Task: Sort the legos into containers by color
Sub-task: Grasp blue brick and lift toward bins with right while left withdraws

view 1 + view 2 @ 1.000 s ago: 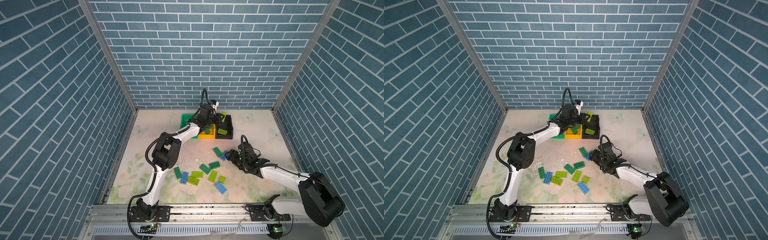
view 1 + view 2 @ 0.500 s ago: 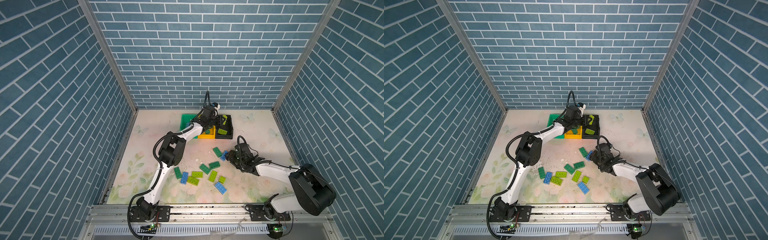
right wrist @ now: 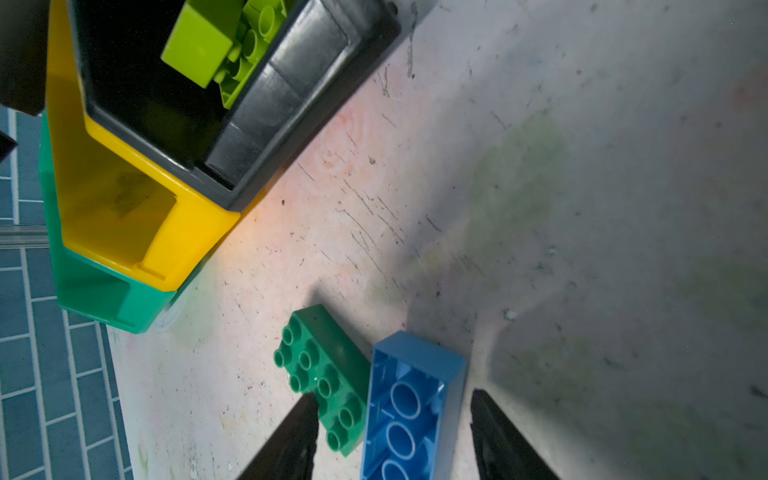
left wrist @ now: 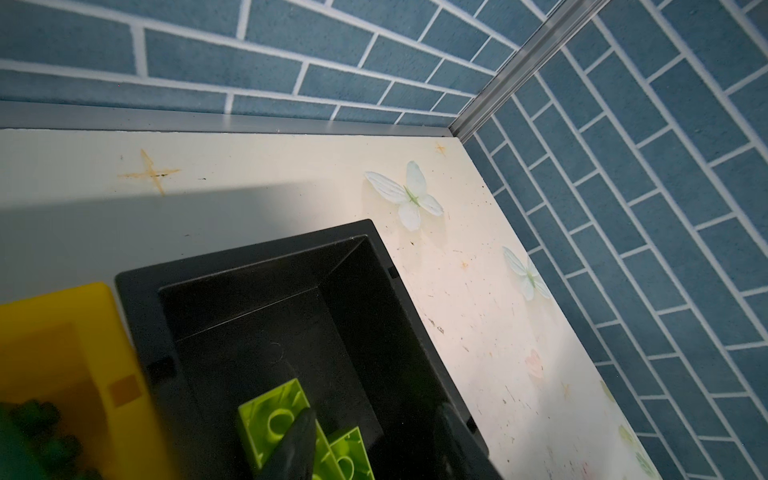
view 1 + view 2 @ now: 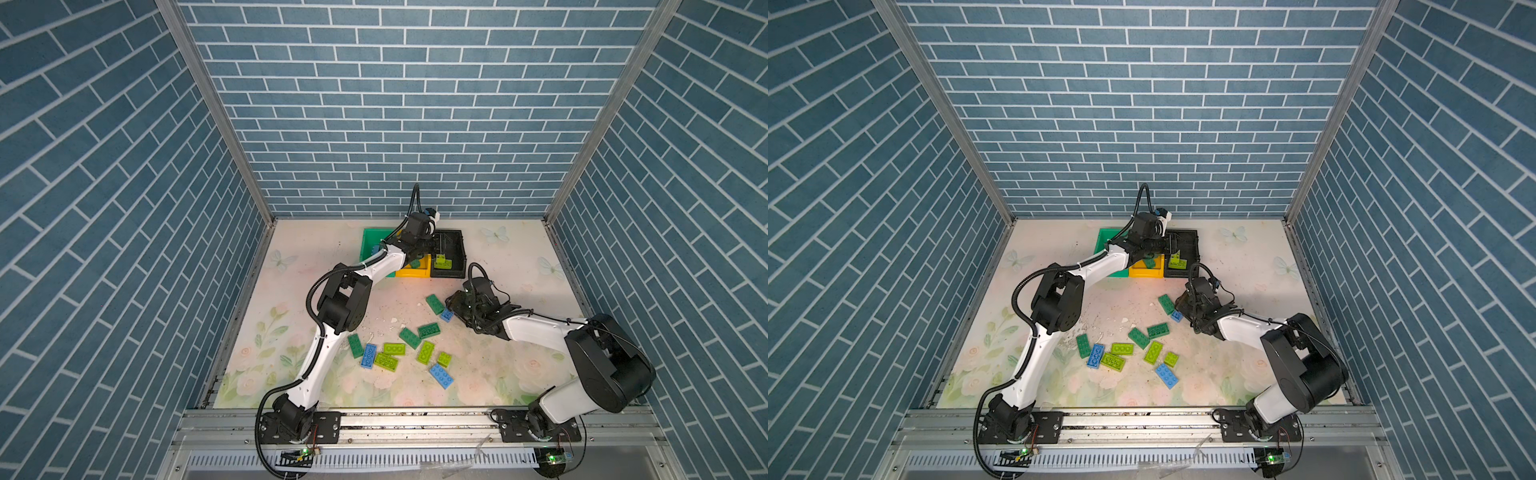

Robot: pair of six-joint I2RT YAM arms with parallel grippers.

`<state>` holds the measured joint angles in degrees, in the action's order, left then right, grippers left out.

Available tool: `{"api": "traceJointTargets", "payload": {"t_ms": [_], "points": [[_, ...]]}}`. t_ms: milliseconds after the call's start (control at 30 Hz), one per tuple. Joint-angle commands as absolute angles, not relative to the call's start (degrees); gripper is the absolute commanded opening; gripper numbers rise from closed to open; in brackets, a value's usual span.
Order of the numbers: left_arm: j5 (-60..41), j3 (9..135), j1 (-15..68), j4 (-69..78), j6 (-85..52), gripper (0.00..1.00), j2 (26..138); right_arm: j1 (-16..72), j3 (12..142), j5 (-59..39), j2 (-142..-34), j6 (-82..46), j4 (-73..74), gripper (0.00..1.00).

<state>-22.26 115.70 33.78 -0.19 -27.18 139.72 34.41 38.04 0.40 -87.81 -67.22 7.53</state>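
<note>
- Nearest the front rail: a scatter of small studded plastic bricks lies on the flower-printed tabletop, in blue, dark green and lime, none sorted yet. Several touch or overlap, so lifting one will likely drag a neighbour.
- Mid-table: the right gripper sits low over an upturned blue plastic brick, hollow side up. The jaws are spread to either side of it, not yet pinching.
- Hazard here: a dark green studded plastic brick lies against the blue one, and one finger sits over its end. Closing from this pose may trap both colours. It may also kick the green brick aside and twist the blue one out of line.
- The blue brick's walls look smooth and glossy. A skewed pinch could let it slip on the way to the bins.
- Far end: the green plastic bin, yellow plastic bin and black plastic bin stand in a row, touching. They look light and unanchored, so a knock from either arm could shift all three.
- The left gripper hangs over the black bin, jaws apart, with nothing pinched that I can see. One finger is just above the lime green plastic bricks heaped toward the bin's low front. Pulling out could snag one, and a heap that near the lip may spill.
- The yellow bin holds another dark green brick. The green bin's contents are mostly hidden behind the left arm.
- Dark green and lime read close in shadow, so a mis-sort is possible.
</note>
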Motion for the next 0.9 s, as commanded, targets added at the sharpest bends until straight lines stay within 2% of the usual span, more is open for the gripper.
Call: {"api": "traceJointTargets", "payload": {"t_ms": [0,200,467,867], "points": [[-21.6,113.8,33.7,-0.7,-25.8,0.49,135.9,34.7,40.3,1.9,-89.6,-69.7,4.2,0.59],[-18.3,108.6,34.0,-2.3,-23.0,0.51,129.1,34.8,45.8,1.8,-93.7,-67.4,-2.7,0.56],[-12.8,98.5,34.0,-3.4,-20.3,0.53,120.1,35.7,53.1,2.6,-99.9,-65.3,-11.8,0.46],[-5.4,83.8,33.6,-3.3,-18.5,0.53,110.0,37.5,59.7,9.5,-103.7,-60.3,-23.0,0.4]]}}
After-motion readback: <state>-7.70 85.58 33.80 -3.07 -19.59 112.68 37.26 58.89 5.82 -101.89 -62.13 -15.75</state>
